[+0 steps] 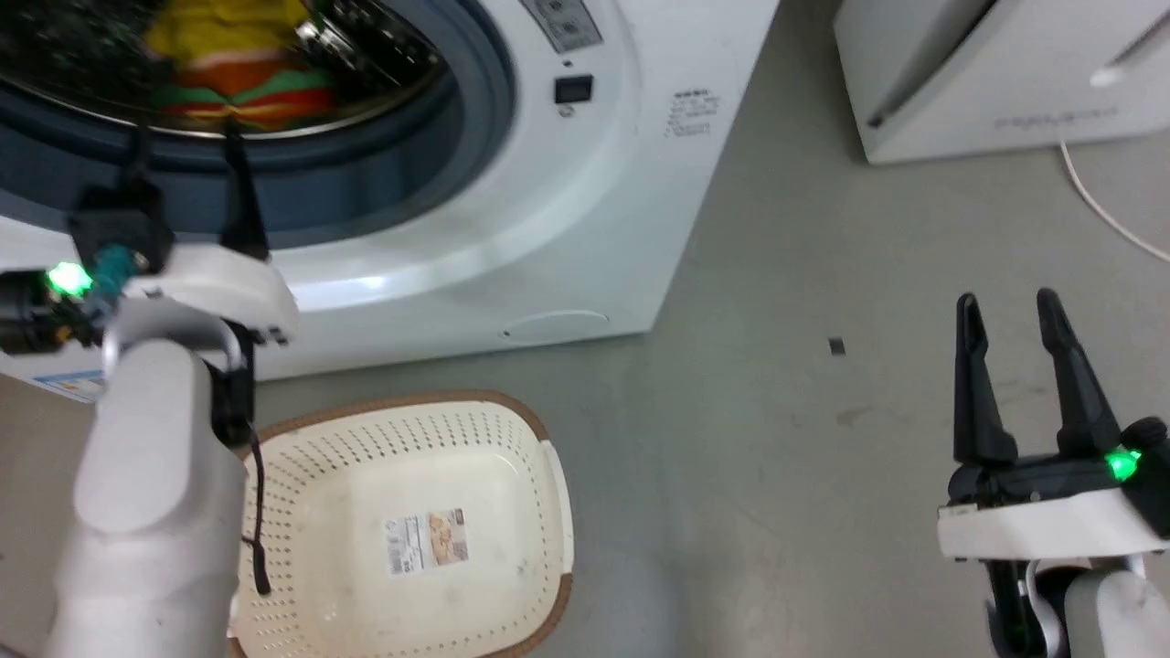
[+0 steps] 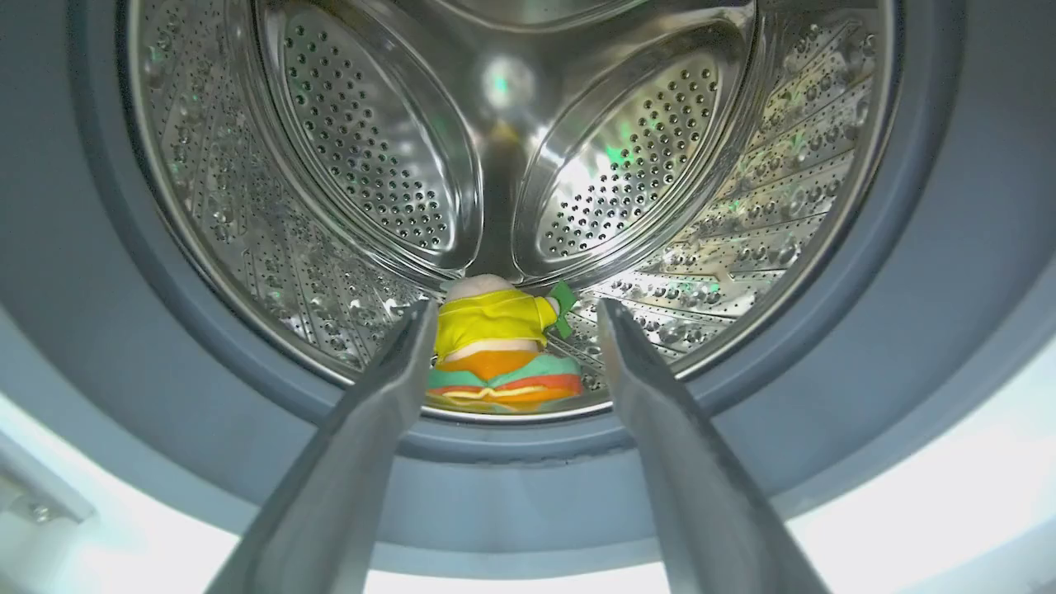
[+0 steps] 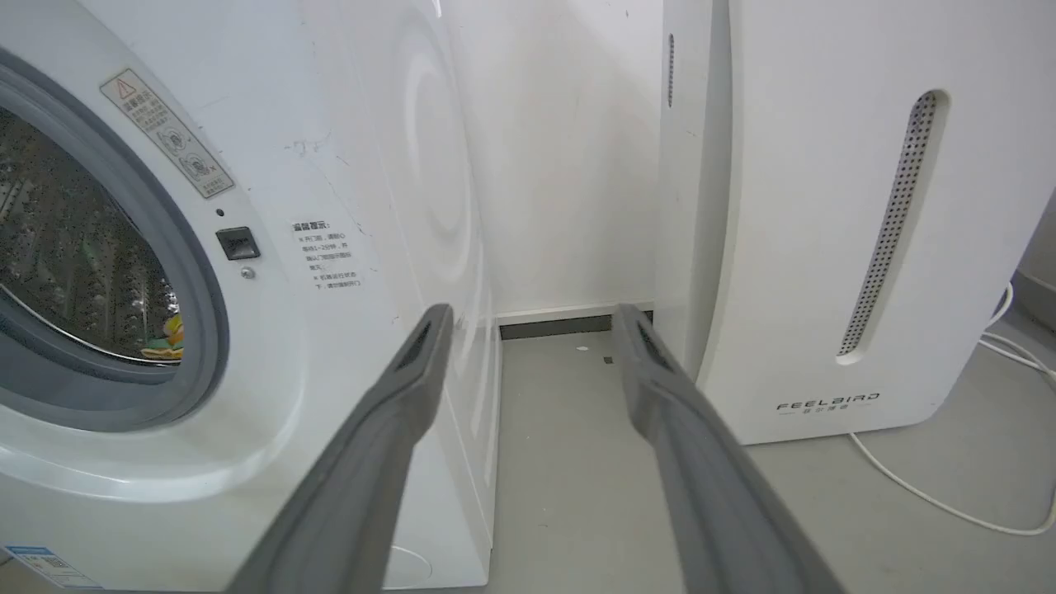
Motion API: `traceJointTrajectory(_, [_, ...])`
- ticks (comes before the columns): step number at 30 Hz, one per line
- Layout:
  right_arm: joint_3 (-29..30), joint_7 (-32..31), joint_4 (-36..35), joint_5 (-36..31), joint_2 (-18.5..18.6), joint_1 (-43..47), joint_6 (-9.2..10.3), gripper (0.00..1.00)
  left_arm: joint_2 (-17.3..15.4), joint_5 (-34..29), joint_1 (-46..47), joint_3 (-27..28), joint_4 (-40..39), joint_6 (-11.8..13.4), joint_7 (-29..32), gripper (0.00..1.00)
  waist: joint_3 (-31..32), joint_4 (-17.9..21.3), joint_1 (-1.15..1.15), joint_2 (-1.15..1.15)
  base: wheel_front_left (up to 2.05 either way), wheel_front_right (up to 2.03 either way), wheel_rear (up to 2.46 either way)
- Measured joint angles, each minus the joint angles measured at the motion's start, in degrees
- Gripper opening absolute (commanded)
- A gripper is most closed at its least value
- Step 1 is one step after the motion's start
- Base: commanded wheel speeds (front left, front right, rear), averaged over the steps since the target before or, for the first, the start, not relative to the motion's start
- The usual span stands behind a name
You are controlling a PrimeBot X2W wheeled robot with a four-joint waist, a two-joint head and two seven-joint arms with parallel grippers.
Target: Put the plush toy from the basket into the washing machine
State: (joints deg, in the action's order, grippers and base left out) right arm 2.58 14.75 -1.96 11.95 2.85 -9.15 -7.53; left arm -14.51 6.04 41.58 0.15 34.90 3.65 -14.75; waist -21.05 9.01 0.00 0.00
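The plush toy (image 1: 233, 64) lies on the bottom of the steel drum inside the washing machine (image 1: 585, 238), with its yellow top and orange-green stripes showing. In the left wrist view the plush toy (image 2: 495, 346) rests beyond my fingertips, untouched. My left gripper (image 1: 183, 137) is open at the grey gasket of the port, and the left gripper (image 2: 516, 309) holds nothing. The cream basket (image 1: 302, 439) sits on the floor below, with just a paper label on its bottom. My right gripper (image 1: 1005, 306) hangs open over the floor at the lower right, and the right gripper (image 3: 532, 313) is likewise holding nothing.
A white FEELBIRD appliance (image 3: 825, 247) stands to the right of the washing machine (image 3: 330, 165), with a white cable (image 1: 1106, 210) trailing on the grey floor. A small dark speck (image 1: 836, 344) lies on the floor between the machines.
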Motion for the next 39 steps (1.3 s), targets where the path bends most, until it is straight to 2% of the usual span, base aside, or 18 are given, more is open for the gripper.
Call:
traceJointTrajectory(8, [0.6,0.0,0.7,-2.2,0.0,4.3,0.0,1.0,3.9,-1.8,-11.9,-1.2,-9.3,0.2,0.0,1.0,7.1,-3.6,0.0,0.0,0.0,0.0,0.0])
traceJointTrajectory(18, [0.7,0.0,1.5,-3.4,0.0,9.3,0.0,1.0,7.8,-1.8,-29.1,1.1,-19.0,0.6,0.0,1.0,15.0,-8.2,-0.01,0.0,0.0,0.0,0.0])
traceJointTrajectory(26, [1.0,0.0,1.9,-3.4,0.0,12.2,0.0,1.0,9.3,-2.2,-36.1,0.2,-20.9,-2.1,0.0,1.0,18.6,-10.8,-0.01,0.0,0.0,0.0,0.0])
traceJointTrajectory(34, [1.1,0.0,2.2,-3.4,0.0,12.7,0.0,1.0,10.3,-2.1,-38.2,0.1,-21.0,-3.9,0.0,1.0,19.6,-12.0,-0.01,0.0,0.0,0.0,0.0])
traceJointTrajectory(35, [1.1,0.0,2.2,-3.4,0.0,12.7,0.0,0.0,10.3,-2.1,-38.2,0.3,-21.0,-3.9,0.0,0.0,19.6,-12.0,-0.01,0.0,0.0,0.0,0.0])
traceJointTrajectory(39, [1.0,-0.1,2.2,-3.4,0.0,12.7,-0.01,0.0,10.3,-2.1,-38.2,0.2,-20.9,-3.8,0.1,0.0,19.7,-12.0,0.0,0.0,0.0,0.0,0.0])
